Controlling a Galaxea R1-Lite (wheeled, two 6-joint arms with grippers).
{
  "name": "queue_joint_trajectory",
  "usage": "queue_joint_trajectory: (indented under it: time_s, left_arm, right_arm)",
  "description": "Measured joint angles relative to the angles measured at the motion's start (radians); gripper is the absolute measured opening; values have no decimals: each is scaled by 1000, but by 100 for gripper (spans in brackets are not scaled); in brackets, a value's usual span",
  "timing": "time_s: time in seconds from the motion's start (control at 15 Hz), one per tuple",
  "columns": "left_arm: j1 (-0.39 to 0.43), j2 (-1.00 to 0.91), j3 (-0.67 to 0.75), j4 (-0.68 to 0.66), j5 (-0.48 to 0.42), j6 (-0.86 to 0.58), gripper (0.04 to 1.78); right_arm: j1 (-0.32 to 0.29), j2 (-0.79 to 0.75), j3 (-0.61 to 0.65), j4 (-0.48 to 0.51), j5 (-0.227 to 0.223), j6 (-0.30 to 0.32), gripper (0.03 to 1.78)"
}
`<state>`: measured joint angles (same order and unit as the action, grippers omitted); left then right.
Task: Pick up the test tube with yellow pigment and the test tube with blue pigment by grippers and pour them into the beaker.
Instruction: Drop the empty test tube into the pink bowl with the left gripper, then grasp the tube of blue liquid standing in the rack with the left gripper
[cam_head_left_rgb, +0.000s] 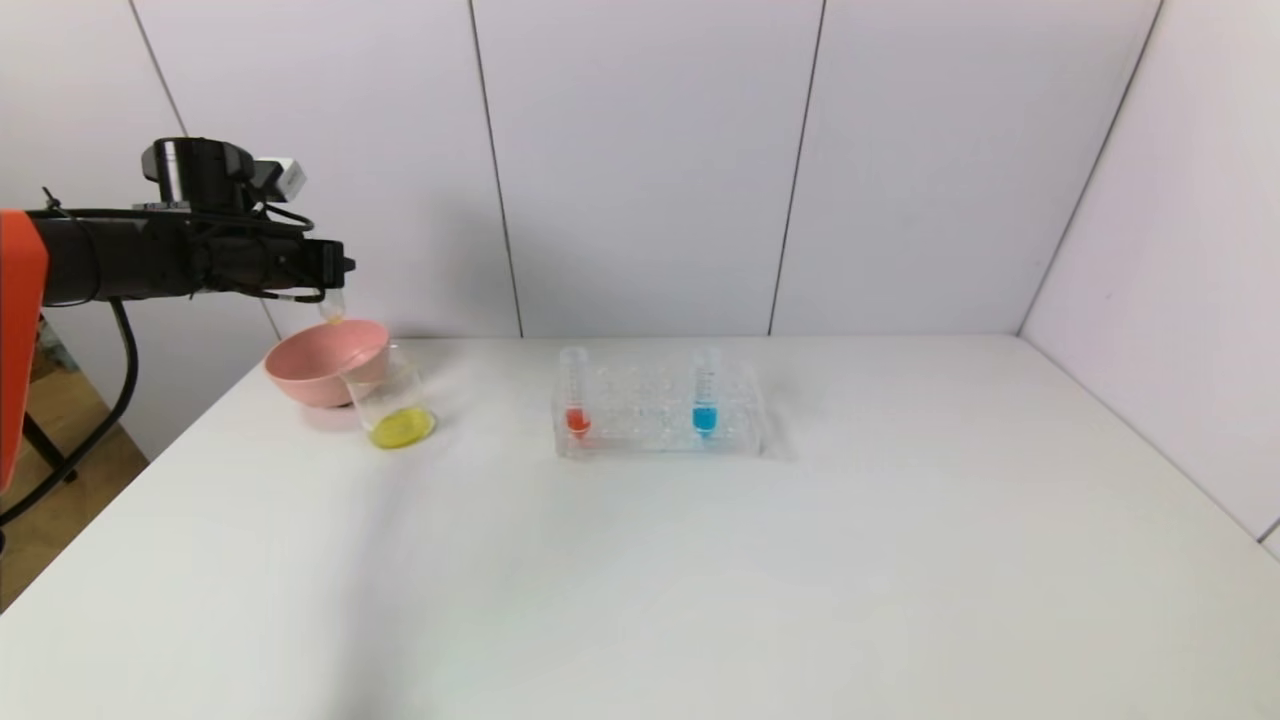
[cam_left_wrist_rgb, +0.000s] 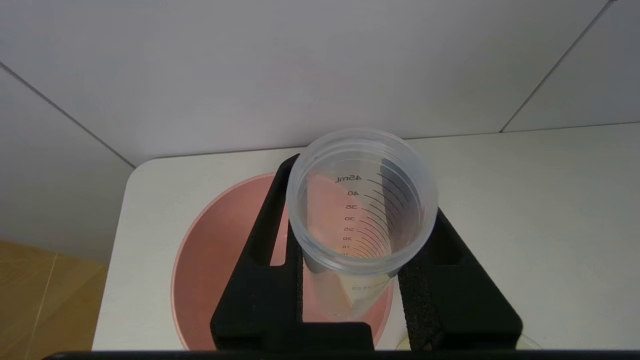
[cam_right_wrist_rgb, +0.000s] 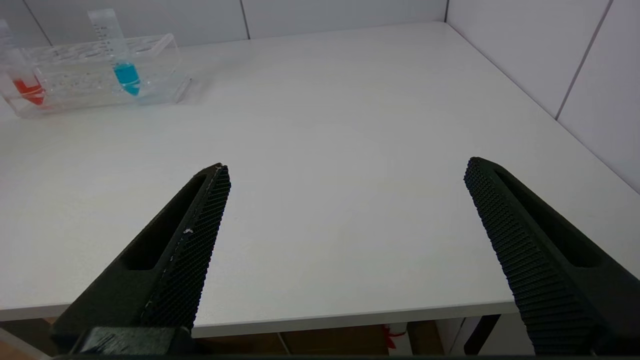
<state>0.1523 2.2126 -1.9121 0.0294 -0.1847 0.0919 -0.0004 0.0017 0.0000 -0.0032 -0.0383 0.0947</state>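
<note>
Jaws: my left gripper (cam_left_wrist_rgb: 350, 280) clamps the yellow-pigment test tube (cam_left_wrist_rgb: 361, 210) mid-body — light, slick; right gripper (cam_right_wrist_rgb: 345, 210) gapes, empty.

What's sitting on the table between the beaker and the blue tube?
In the head view, only the red-tipped tube stands between the beaker and the test tube with blue pigment, at the near end of their shared clear rack.

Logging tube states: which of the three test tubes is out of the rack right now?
The test tube with yellow pigment: nearly emptied, clamped in the left gripper above the pink bowl. The red-tipped tube and blue-tipped tube stand in the rack.
</note>
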Motion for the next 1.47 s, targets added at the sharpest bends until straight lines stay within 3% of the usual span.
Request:
queue_joint_trajectory:
  time_s: [0.2,0.47,0.67,0.8,1.0,1.13,1.47]
  left_arm:
    - [13,-8,8,18,0,1,79]
    - [20,-7,8,20,1,6,140]
    - [25,-11,-8,-1,6,9,170]
    - [23,-19,-31,-34,40,13,178]
    - [-10,-51,-51,-131,156,17,178]
    - [-46,-96,-27,-135,180,15,178]
    - [-147,-323,218,-131,338,11,178]
  right_arm:
    - [0,0,0,0,0,0,171]
    - [0,0,0,0,0,0,171]
    - [0,0,0,0,0,0,171]
    - [0,0,0,0,0,0,171]
    - [0,0,0,0,0,0,171]
    - [0,0,0,0,0,0,171]
    - [0,0,0,0,0,0,171]
